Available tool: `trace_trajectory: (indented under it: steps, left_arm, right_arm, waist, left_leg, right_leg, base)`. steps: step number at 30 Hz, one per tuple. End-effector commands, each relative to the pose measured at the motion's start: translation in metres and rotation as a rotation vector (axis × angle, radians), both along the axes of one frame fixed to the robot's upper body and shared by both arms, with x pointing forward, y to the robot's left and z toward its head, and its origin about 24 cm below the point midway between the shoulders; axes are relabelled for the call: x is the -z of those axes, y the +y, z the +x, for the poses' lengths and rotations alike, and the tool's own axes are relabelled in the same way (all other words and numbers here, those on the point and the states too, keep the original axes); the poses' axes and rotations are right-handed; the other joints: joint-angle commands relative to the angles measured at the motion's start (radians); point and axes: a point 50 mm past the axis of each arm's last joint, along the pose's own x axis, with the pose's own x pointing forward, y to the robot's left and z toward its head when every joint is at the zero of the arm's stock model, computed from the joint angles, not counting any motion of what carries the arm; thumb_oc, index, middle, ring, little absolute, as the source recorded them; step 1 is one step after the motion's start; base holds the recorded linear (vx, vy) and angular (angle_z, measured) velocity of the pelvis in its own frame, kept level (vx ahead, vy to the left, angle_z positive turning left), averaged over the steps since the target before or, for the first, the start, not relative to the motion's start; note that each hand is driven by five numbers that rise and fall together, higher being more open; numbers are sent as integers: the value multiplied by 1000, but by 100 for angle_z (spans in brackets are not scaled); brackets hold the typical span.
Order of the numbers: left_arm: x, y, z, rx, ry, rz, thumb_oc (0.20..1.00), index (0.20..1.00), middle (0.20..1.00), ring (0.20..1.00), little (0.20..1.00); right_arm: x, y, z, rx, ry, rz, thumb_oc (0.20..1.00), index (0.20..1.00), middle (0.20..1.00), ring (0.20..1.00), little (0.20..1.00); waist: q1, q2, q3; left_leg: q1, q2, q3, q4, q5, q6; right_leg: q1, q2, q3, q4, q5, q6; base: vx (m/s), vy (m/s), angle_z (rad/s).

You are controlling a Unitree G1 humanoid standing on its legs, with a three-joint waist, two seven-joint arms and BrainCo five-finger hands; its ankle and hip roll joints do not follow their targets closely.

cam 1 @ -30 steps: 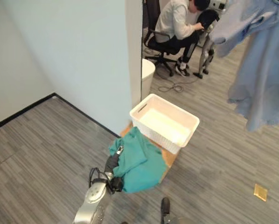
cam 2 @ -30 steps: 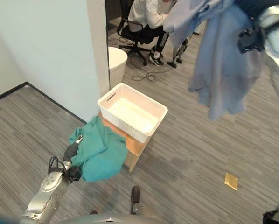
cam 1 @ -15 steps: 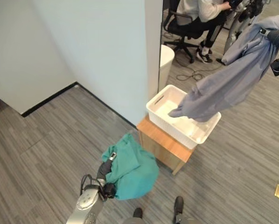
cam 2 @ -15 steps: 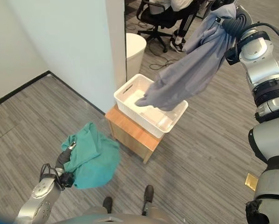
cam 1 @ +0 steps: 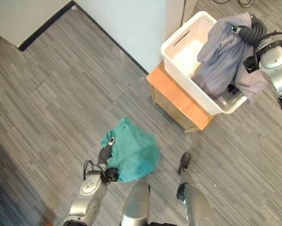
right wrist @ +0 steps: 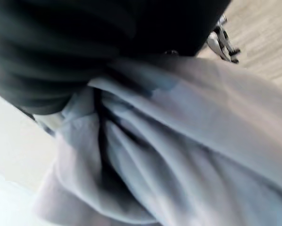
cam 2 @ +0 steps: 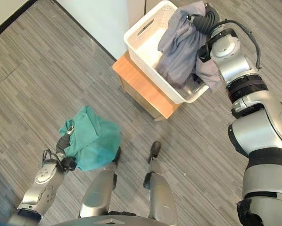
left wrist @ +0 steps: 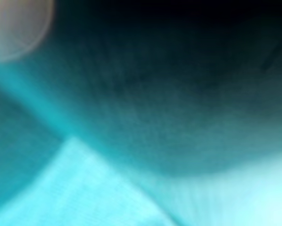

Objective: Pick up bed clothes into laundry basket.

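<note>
A humanoid robot lowers a grey-blue garment [cam 1: 226, 52] into a white laundry basket [cam 1: 183, 44] that sits on a low wooden surface [cam 1: 178, 101] beside a pale wall [cam 1: 131, 23]; the bulk of the cloth hangs inside the basket, while one fold trails over its right-hand rim. The right hand [cam 2: 204, 21] sits at the top of the bundle with the cloth gathered against its dark cover, and seems to be grasping it, though the fingers are buried in the folds. Low at the robot's left side, the left hand [cam 1: 105, 153] clutches a teal garment [cam 1: 131, 155], bunched into a ball above the grey plank floor [cam 1: 51, 108] and well apart from the basket. To finish this step well, the right hand would best sink further toward the basket's middle before letting go, so the trailing fold drops inside rather than dragging the rest out over the rim. Half a second ago the grey-blue garment swung stretched out in the air, with only its tail reaching the basket; it now hangs gathered and mostly inside. The camera has tilted down since then, and the teal bundle stays clenched in the left hand as before.
</note>
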Motion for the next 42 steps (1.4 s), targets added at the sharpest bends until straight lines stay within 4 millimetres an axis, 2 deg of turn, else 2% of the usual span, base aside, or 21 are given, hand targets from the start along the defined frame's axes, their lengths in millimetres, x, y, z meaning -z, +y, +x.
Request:
trace_trajectory:
  steps: [1, 8, 13, 22, 33, 39, 42]
  left_arm:
    - [-23, 0, -4, 26, -123, 5, 200, 200, 200, 200, 200]
    - [-28, -6, 3, 69, -148, 15, 200, 200, 200, 200, 200]
    - [-30, -8, 6, 74, -161, 16, 200, 200, 200, 200, 200]
    - [-30, -6, 8, 70, -158, 17, 200, 200, 200, 200, 200]
    - [-32, -4, 11, 60, -160, 22, 200, 200, 200, 200, 200]
    - [-29, 7, 8, 11, -146, 38, 200, 200, 200, 200, 200]
    - [-27, 10, 6, 3, -135, 41, 200, 200, 200, 200, 200]
  right_arm:
    - [-68, -5, -17, 59, -211, -18, 200, 200, 200, 200, 200]
    - [-97, -6, -27, 107, -266, -51, 200, 200, 200, 200, 200]
    - [-124, 1, -38, 97, -347, -30, 200, 200, 200, 200, 200]
    - [-150, 10, -51, 79, -416, -24, 200, 200, 200, 200, 200]
    - [-155, 20, -54, 52, -427, -76, 200, 200, 200, 200, 200]
    - [-157, 40, -72, -91, -504, -189, 200, 200, 200, 200, 200]
    - [-151, 34, -74, -105, -490, -205, 200, 200, 200, 200, 200]
  waist:
    - [5, -36, -111]
    - [12, -39, -112]
    - [24, -44, -115]
    - [20, -62, -132]
    - [-2, -80, -143]
    - [-32, -96, -141]
    - [-41, -101, -133]
  left_leg:
    - [-47, -28, -34, -74, 114, 18]
    - [-66, -28, -41, -72, 117, 13]
    - [-79, -29, -49, -72, 118, 9]
    - [-69, -29, -53, -71, 107, 9]
    - [-49, -34, -44, -74, 98, 11]
    - [-32, -34, -30, -74, 90, 13]
    - [-27, -36, -27, -74, 87, 15]
  right_leg:
    - [94, 5, -7, 13, -143, 88]
    - [79, 1, -20, 13, -145, 90]
    - [70, -3, -35, 13, -148, 93]
    - [86, -3, -44, 13, -162, 93]
    - [102, -2, -34, 13, -165, 93]
    - [114, -5, -22, 13, -162, 94]
    - [117, -7, -19, 13, -160, 93]
  base:
    - [12, 1, -3]
    - [3, -4, 1]
    - [33, -16, 5]
    - [40, -8, 2]
    - [11, 5, 2]
    - [0, 0, 0]
    - [-22, 6, -8]
